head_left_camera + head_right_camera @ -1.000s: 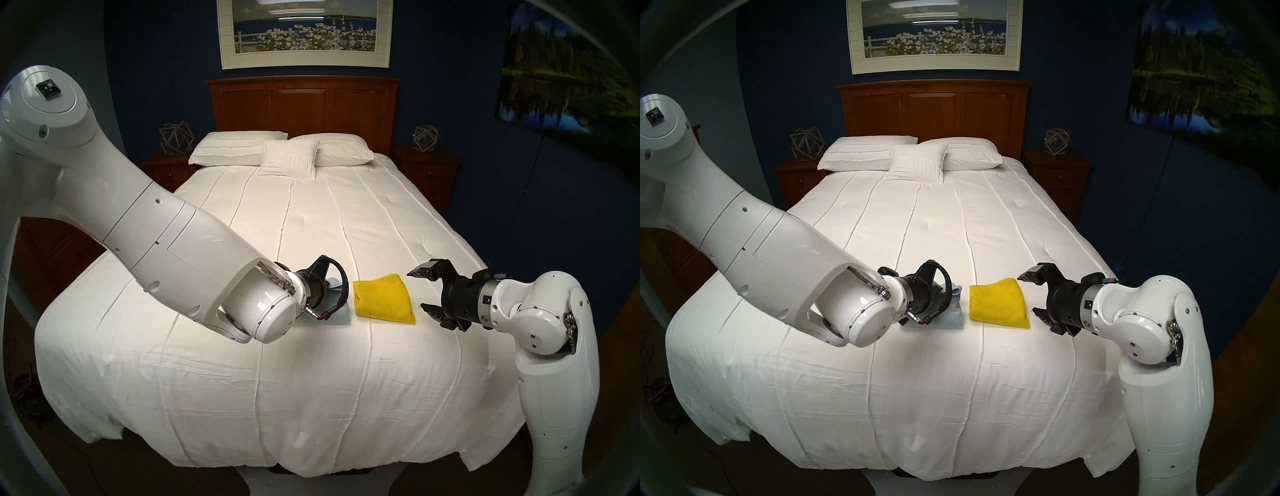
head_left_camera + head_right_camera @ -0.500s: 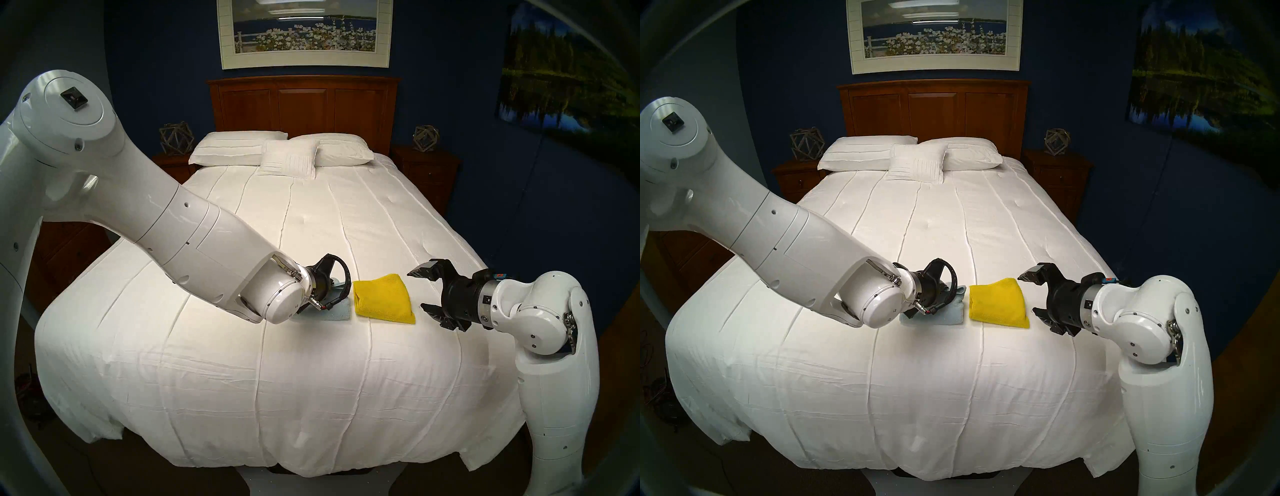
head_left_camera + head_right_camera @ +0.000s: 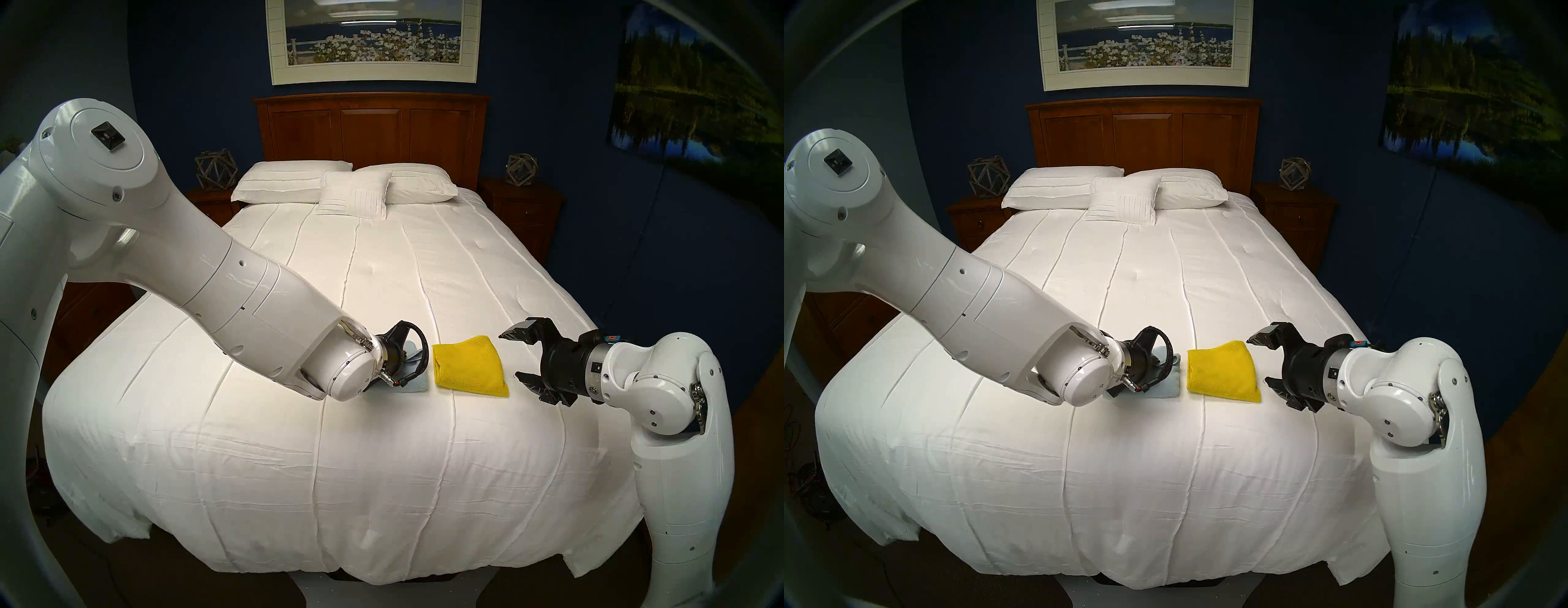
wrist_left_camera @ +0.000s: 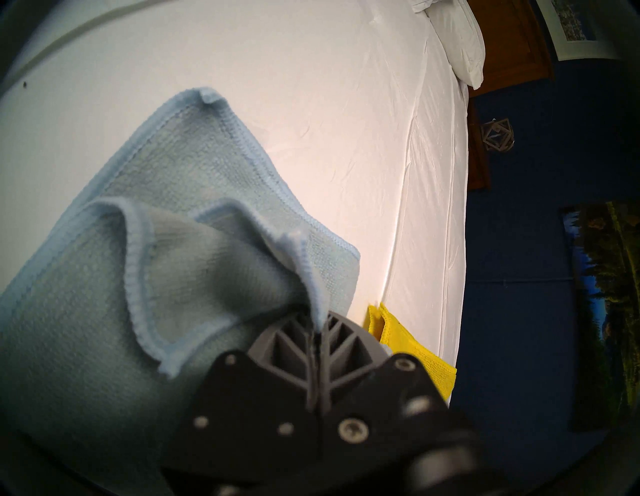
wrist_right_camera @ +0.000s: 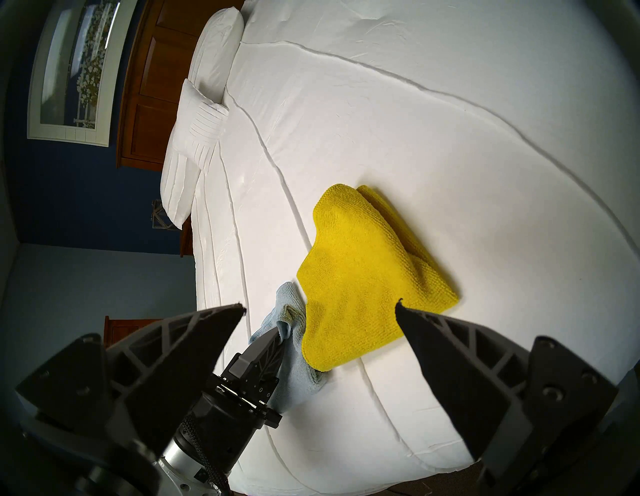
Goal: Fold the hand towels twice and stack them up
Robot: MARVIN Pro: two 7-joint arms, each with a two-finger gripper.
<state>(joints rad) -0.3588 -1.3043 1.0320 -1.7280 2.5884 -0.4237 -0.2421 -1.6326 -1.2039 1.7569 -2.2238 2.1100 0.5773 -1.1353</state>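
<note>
Where the white quilted bedspread (image 3: 382,276) runs back to three white pillows (image 3: 292,180) and a brown panelled wooden headboard (image 3: 371,127), two wire-frame geometric ornaments (image 3: 215,169) stand on dark wooden nightstands either side, under a framed flower-and-water picture (image 3: 373,38); a forest-lake canvas (image 3: 695,85) hangs on the dark blue wall to the right. From the head views the left arm's white wrist housing (image 3: 343,373) covers most of the pale light blue microfibre cloth (image 4: 104,284), which lies on the bedspread just beside the bright yellow folded microfibre cloth (image 3: 469,367). The left gripper (image 4: 316,324) has its jaws pressed together on a raised edge of the blue cloth. The right gripper (image 5: 320,306) hangs with jaws spread wide and empty, near the yellow cloth's right side. Compared with a second ago, the left arm has come lower and further forward, hiding more of the blue cloth; the right arm and yellow cloth are unchanged. No legible writing shows.
</note>
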